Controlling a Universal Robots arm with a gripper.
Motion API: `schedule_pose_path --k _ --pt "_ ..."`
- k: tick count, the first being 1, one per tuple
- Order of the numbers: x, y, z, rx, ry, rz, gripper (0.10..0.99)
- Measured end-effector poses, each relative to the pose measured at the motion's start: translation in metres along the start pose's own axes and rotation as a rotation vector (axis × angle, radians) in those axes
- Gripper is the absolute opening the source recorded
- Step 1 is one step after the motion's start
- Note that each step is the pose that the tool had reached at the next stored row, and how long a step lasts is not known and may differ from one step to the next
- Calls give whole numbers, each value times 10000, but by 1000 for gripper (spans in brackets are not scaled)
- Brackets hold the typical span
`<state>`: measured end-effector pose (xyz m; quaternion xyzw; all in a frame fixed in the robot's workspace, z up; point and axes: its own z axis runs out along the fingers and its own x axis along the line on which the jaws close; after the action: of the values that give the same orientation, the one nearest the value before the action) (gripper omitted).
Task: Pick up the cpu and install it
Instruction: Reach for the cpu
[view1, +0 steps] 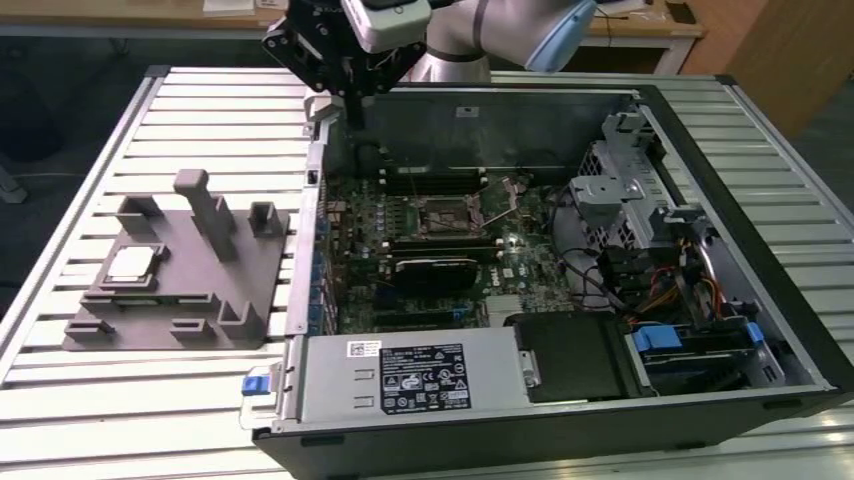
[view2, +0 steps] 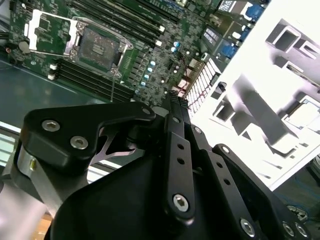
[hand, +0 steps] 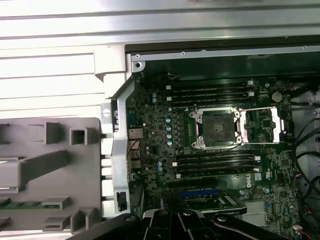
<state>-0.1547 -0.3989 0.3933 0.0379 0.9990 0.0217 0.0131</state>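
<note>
The cpu (view1: 130, 263), a small silvery-white square, lies flat in a recess of the grey stepped block (view1: 180, 290) on the exterior view's left. My gripper (view1: 358, 118) hangs over the back left corner of the open computer case (view1: 561, 400), well away from the cpu. Its black fingers (view2: 175, 150) meet at the tip with nothing between them. The dark socket (view1: 447, 215) on the motherboard stands empty with its metal frame lifted, as both wrist views show (view2: 97, 45) (hand: 216, 129).
The case lies on a slatted metal table (view1: 200, 110). Inside it are a power supply (view1: 414, 375), a drive cage (view1: 627, 190), bundled cables (view1: 667, 290) and memory slots (hand: 215, 162). The block's upright posts (view1: 200, 205) rise beside the case's left wall.
</note>
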Motion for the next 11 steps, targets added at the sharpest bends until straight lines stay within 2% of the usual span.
schedule_pose_path --k 11 --pt "177 -13 -5 1 1 0 106"
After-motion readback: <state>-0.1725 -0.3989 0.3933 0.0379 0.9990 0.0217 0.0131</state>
